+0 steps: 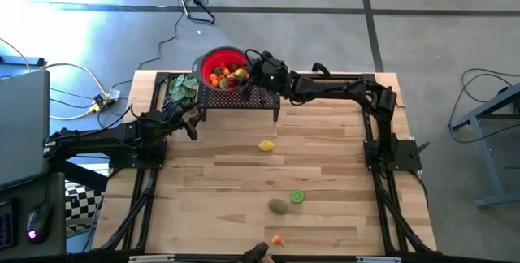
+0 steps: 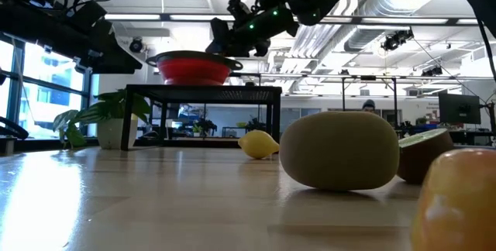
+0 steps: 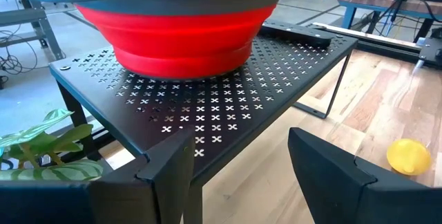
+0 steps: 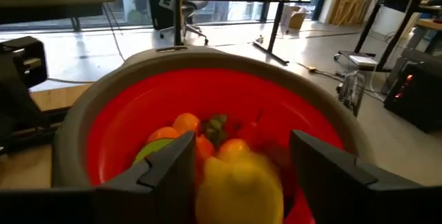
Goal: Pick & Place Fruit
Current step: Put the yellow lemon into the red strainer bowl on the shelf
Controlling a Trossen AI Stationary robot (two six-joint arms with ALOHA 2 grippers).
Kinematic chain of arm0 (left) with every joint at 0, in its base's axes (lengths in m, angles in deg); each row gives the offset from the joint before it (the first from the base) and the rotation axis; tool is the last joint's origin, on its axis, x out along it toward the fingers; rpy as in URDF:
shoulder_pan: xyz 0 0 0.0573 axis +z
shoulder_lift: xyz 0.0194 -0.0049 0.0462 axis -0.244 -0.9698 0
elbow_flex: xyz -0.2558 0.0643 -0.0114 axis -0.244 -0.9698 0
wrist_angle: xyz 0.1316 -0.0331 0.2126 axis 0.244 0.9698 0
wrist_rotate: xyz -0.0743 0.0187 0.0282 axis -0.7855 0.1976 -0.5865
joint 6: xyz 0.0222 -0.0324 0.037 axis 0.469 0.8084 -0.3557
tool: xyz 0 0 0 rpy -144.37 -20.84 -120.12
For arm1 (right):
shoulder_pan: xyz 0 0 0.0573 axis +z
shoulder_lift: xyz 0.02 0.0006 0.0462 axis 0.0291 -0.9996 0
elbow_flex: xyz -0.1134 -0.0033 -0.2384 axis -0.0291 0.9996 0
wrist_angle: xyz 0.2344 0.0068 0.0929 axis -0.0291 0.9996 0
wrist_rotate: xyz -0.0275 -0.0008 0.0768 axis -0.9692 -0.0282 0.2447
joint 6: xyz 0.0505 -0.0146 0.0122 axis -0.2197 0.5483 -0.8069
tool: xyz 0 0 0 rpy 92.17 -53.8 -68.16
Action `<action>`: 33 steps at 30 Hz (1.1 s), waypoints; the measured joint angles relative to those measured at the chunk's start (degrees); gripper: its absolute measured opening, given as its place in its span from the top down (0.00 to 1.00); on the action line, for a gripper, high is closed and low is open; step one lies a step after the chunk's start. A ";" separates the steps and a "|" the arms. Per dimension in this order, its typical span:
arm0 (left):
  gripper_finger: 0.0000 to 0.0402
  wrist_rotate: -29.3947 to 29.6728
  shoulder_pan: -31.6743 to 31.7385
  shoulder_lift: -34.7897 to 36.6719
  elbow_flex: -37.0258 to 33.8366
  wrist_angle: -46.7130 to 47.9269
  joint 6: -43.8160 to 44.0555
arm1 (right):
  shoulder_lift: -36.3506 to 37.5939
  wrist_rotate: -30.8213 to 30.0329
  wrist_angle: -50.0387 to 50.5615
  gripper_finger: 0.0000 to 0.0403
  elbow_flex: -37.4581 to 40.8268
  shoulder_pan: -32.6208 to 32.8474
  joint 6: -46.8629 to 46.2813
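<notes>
Right gripper [image 1: 246, 79] above red bowl [image 1: 208, 58] on black stand [image 1: 268, 98], far side; jaws spread, lemon [image 4: 238, 186] between them, grip unclear. Left gripper [image 1: 192, 123] near stand, jaws spread, empty. Second lemon [image 1: 266, 144], kiwi [image 1: 279, 206], kiwi half [image 1: 297, 197], orange piece [image 1: 277, 239] on table [image 1: 341, 174].

Both robot arms, the left arm [image 1: 106, 140] and the right arm [image 1: 345, 88], are black and made of thick round tubes joined at chunky elbows. Thin black cables run along them. Each ends in two flat, dark, pointy fingers [image 3: 169, 165]. Tiny green lights [image 2: 273, 12] glow near one wrist.
</notes>
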 joint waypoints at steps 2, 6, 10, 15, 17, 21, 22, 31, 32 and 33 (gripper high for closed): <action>0.43 0.00 0.00 0.00 0.00 0.00 0.00 | 0.00 -0.37 -0.65 0.43 0.00 -0.02 0.35; 0.43 0.00 0.00 0.01 0.00 0.00 0.00 | 0.02 -0.25 -1.81 0.40 0.00 0.21 1.62; 0.43 0.01 0.00 0.00 0.00 -0.01 0.00 | 0.92 -0.23 -1.94 0.39 0.07 0.61 2.64; 0.43 0.00 0.00 0.00 0.00 0.00 0.00 | 4.36 -0.21 0.03 0.42 0.07 1.87 4.07; 0.43 0.00 0.01 0.01 0.00 0.00 0.00 | 6.06 -0.28 1.74 0.44 0.05 2.67 4.61; 0.43 0.02 0.00 0.02 0.02 0.00 -0.22 | 8.97 -0.20 4.50 0.51 0.04 3.98 4.74; 0.43 0.00 0.00 0.02 0.00 0.02 -0.22 | 9.49 -0.07 4.82 0.53 0.04 4.30 4.74; 0.43 0.02 0.00 0.02 0.00 0.03 -0.22 | 9.68 -0.03 7.08 0.67 0.04 5.11 4.78; 0.43 0.02 0.01 0.02 0.00 0.03 -0.22 | 9.68 -0.05 7.23 0.68 0.04 5.09 4.76; 0.43 0.02 0.00 0.00 0.00 0.03 -0.22 | 9.66 -0.05 7.36 0.69 0.04 5.09 4.78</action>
